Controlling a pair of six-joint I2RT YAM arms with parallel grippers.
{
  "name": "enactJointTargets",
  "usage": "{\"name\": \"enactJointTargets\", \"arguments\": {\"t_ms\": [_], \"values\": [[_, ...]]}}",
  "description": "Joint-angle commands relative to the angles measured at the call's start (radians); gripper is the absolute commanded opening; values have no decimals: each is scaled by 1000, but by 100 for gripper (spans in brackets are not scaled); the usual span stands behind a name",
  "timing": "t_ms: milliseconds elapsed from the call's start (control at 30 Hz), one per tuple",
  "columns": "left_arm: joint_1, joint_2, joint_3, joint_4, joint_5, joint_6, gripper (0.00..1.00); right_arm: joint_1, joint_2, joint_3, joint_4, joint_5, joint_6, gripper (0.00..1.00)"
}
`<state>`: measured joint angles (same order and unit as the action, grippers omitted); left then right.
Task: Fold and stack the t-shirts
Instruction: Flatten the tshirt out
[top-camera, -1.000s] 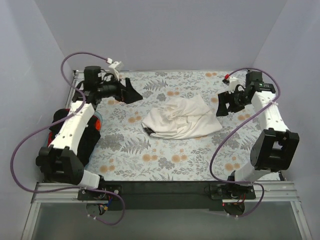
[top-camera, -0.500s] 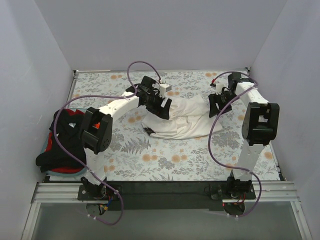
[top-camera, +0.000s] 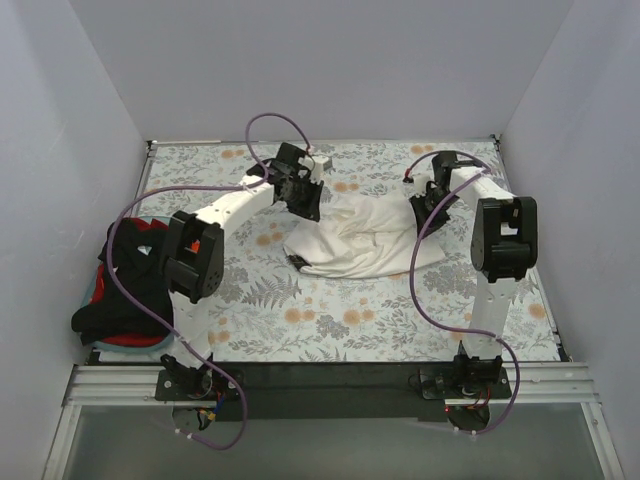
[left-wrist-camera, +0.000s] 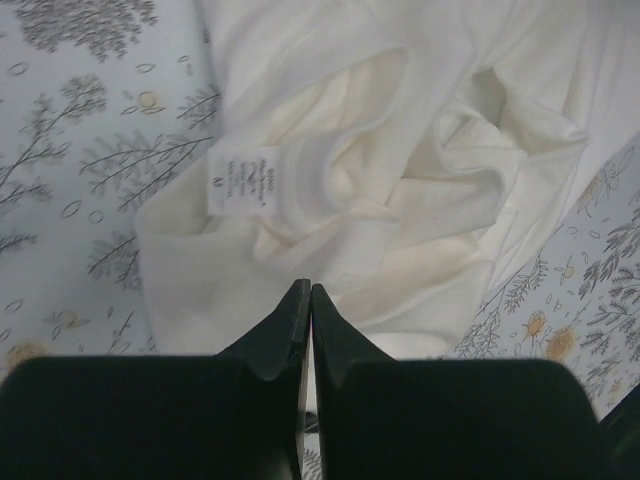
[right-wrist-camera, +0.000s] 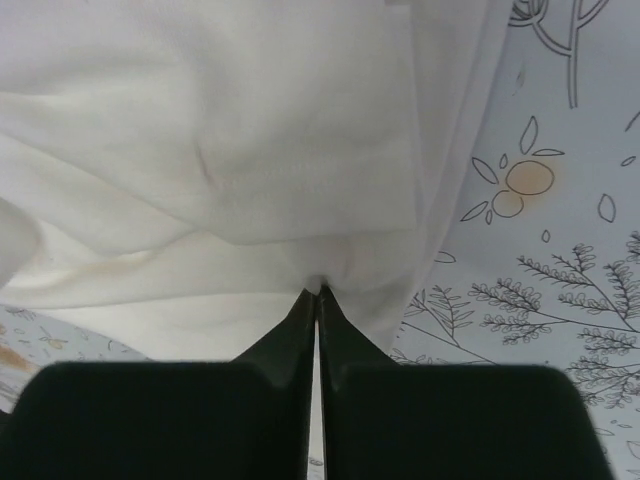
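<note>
Fingers of the left gripper are seen pressed fully together, tips in the air above the off-white t-shirt; whether cloth is caught between them cannot be told. A white label is shown just beyond the tips. Fingers of the right gripper are clamped on a puckered fold of the same shirt at its right side. The shirt is found crumpled mid-table on the floral table cloth, between both grippers. A black t-shirt is heaped over a red t-shirt at the left table edge, well apart.
</note>
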<state>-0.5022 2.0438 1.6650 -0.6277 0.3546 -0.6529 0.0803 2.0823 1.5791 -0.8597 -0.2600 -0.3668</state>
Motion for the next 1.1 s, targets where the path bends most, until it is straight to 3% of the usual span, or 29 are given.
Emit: {"name": "enactJointTargets", "arguments": {"t_ms": [0, 167, 433, 633, 667, 700, 733, 800, 833, 867, 967, 1067], "values": [[109, -183, -33, -15, 33, -42, 0, -10, -11, 32, 14, 50, 14, 1], [237, -293, -115, -104, 46, -13, 0, -27, -135, -39, 10, 44, -38, 1], [414, -433, -415, -172, -83, 61, 0, -39, -450, -486, 24, 153, -268, 1], [438, -412, -499, -265, -83, 174, 0, -45, -534, -568, -16, 147, -369, 1], [439, -415, -495, -273, -86, 202, 10, -45, -534, -539, -45, 99, -385, 1], [439, -427, -479, -276, -54, 217, 41, -47, -533, -521, -85, 82, -397, 1], [441, -435, -459, -282, -17, 229, 61, -45, -533, -499, -102, 70, -394, 17], [442, -459, -375, -279, 117, 246, 78, -45, -536, -415, -122, 10, -385, 31], [438, -462, -348, -276, 166, 251, 80, -45, -536, -387, -121, -8, -376, 49], [430, -459, -294, -271, 223, 271, 81, -45, -531, -339, -122, -54, -370, 53], [332, -410, -228, -242, 297, 294, 81, -42, -473, -269, -119, -106, -321, 56], [210, -337, -203, -141, 267, 277, 76, -37, -363, -164, -121, -134, -252, 50]]}}
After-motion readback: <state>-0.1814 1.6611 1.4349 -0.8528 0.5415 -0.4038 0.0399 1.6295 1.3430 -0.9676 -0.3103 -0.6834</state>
